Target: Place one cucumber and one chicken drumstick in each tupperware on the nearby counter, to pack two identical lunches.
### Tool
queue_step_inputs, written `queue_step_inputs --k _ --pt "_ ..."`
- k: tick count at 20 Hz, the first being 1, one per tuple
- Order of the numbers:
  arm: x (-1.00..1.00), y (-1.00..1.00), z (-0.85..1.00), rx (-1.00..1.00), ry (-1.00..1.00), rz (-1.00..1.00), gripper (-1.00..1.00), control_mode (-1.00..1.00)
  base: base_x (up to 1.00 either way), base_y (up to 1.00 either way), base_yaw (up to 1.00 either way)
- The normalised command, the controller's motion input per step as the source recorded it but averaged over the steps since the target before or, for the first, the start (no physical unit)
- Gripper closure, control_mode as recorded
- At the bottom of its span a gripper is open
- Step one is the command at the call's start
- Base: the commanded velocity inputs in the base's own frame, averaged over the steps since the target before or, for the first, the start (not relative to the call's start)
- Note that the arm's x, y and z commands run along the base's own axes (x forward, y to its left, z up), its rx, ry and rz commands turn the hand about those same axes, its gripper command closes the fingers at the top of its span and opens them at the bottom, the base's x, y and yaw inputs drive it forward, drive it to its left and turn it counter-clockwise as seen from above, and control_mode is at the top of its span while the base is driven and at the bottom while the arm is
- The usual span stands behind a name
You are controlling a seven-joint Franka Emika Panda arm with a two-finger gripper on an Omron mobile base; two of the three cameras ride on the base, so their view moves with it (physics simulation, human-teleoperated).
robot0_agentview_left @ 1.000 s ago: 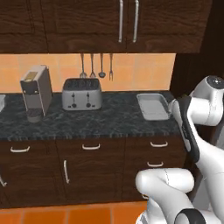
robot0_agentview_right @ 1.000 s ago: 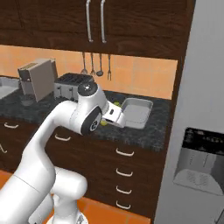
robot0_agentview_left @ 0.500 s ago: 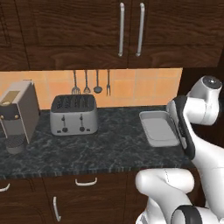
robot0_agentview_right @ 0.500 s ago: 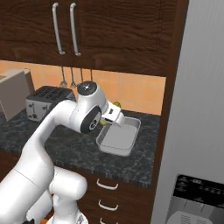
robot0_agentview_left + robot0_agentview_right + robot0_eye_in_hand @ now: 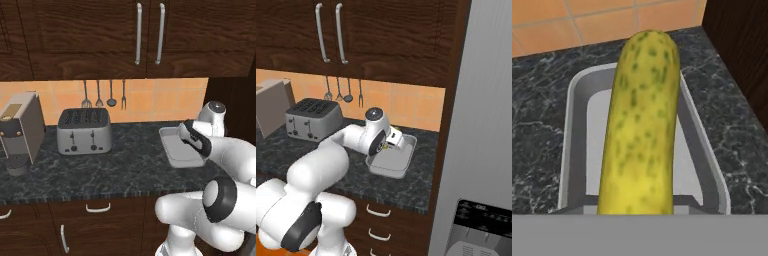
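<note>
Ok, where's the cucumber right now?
In the hand view, the cucumber is held above the tupperware, which sits on the counter at its right end.

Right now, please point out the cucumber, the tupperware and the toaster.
cucumber point(image 5: 641, 125), hand view, middle of its body.
tupperware point(image 5: 572, 130), hand view, its left rim.
toaster point(image 5: 84, 132), left base view, its front face.

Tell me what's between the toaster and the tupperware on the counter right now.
Nothing: in the left base view, only bare speckled counter lies between the toaster and the tupperware. The end effector holds the cucumber above that tray.
</note>
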Motion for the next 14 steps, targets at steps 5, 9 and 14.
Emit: queue_step_inputs --k 5,9,14 --pt "1.0 0.03 -1.0 0.0 0.11 0.0 -1.0 -1.0 0.0 0.0 0.0" --pt "0.4 0.0 -0.08 0.01 0.02 -0.01 -1.0 -1.0 0.0 0.0 0.0" --pt "-0.01 0.06 0.59 0.04 0.09 -0.05 -1.0 -1.0 0.0 0.0 0.0"
